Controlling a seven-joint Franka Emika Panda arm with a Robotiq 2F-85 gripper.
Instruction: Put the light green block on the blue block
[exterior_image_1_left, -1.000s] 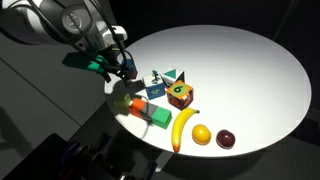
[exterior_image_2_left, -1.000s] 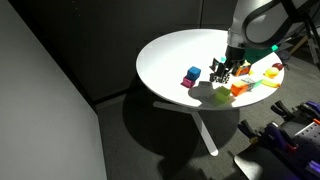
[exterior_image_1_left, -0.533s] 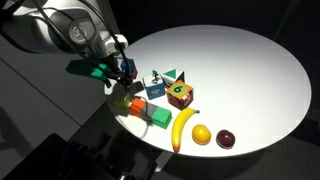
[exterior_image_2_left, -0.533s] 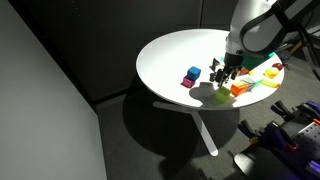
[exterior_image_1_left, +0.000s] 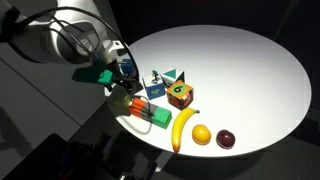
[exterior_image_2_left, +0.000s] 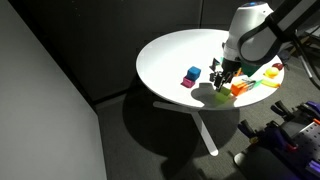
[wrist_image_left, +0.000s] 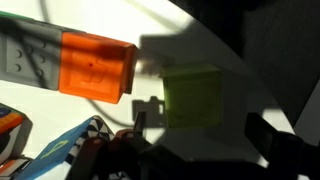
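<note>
The light green block (wrist_image_left: 192, 97) lies in shadow on the white table, just beyond my fingertips and in line with the gap between them. It also shows in both exterior views (exterior_image_1_left: 122, 99) (exterior_image_2_left: 221, 96). My gripper (wrist_image_left: 200, 135) is open and empty, hovering just above the block in both exterior views (exterior_image_1_left: 127, 73) (exterior_image_2_left: 220, 72). The blue block (exterior_image_1_left: 156, 92) sits a little further in on the table, apart from the light green one; it also shows in an exterior view (exterior_image_2_left: 191, 73). It is out of the wrist view.
An orange block (wrist_image_left: 97, 65) joined to a grey one (exterior_image_1_left: 156, 117) lies right beside the light green block. A blue-and-white patterned block (exterior_image_1_left: 155, 78), a teal triangle (exterior_image_1_left: 171, 76), a numbered cube (exterior_image_1_left: 181, 93), a banana (exterior_image_1_left: 183, 128), a lemon (exterior_image_1_left: 201, 134) and a dark plum (exterior_image_1_left: 226, 139) stand nearby. The table edge (exterior_image_1_left: 115, 108) is close.
The gripper has moved down and a little inward toward the light green block, staying open. The blocks have not moved.
</note>
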